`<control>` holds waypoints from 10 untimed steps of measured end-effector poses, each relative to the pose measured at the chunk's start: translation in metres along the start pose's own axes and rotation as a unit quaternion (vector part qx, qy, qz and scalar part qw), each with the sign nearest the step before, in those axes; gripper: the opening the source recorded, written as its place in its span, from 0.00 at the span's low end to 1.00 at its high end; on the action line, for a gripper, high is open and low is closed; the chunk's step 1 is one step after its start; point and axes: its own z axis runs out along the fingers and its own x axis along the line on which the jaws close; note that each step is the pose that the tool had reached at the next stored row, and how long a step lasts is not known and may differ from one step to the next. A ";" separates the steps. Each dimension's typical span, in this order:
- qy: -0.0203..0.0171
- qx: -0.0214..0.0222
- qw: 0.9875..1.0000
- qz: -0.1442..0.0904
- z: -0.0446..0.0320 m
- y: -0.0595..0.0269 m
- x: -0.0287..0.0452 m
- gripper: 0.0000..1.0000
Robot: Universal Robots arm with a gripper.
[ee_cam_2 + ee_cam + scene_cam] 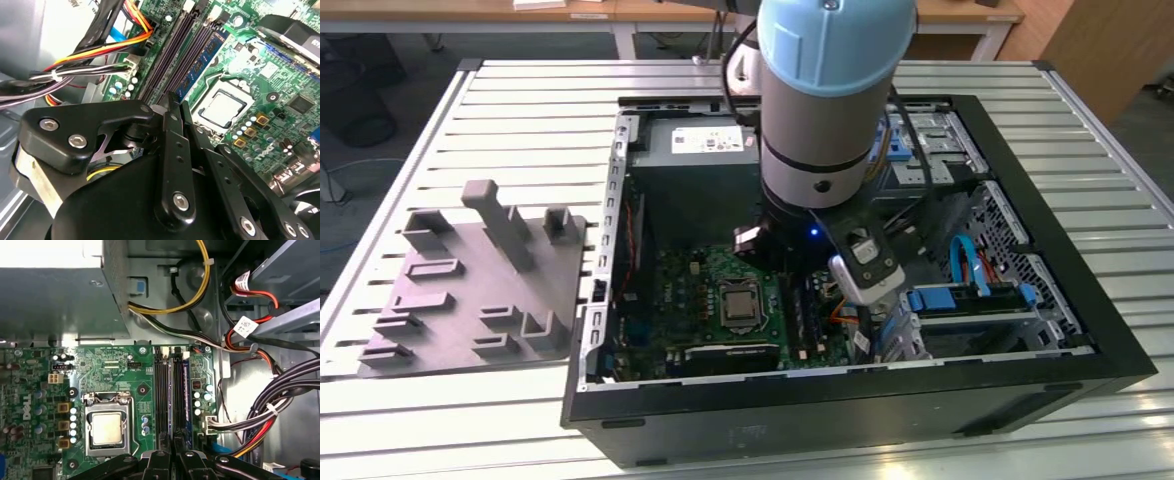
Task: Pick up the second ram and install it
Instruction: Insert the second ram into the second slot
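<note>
- Exterior view: an open computer case (pixel 1067 330) lies on the slatted counter (pixel 520 100), and the arm (pixel 834 100) is reached down into it over the motherboard (pixel 720 300).
- In both wrist views the claw (pixel 178 102) (pixel 175 445) is set at the near end of the black memory slots (pixel 161 395), beside the processor socket (pixel 106 429).
- The second ram (pixel 202 62) (pixel 186 400) is seen standing on edge along one of those slots, its long axis running straight away from the claw, parallel to the slots.
- The fingers (pixel 172 145) are drawn almost together, and the strip's near end appears to be pinched between their tips. How fully it is seated cannot be told.
</note>
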 end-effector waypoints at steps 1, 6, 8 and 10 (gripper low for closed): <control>0.000 0.000 1.000 0.002 0.0008 0.0000 0.0004 0.14; 0.000 0.002 1.000 0.003 0.0059 -0.0004 0.0019 0.14; 0.000 0.003 1.000 0.003 0.0093 -0.0005 0.0023 0.14; 0.000 0.003 1.000 0.003 0.0114 -0.0002 0.0030 0.14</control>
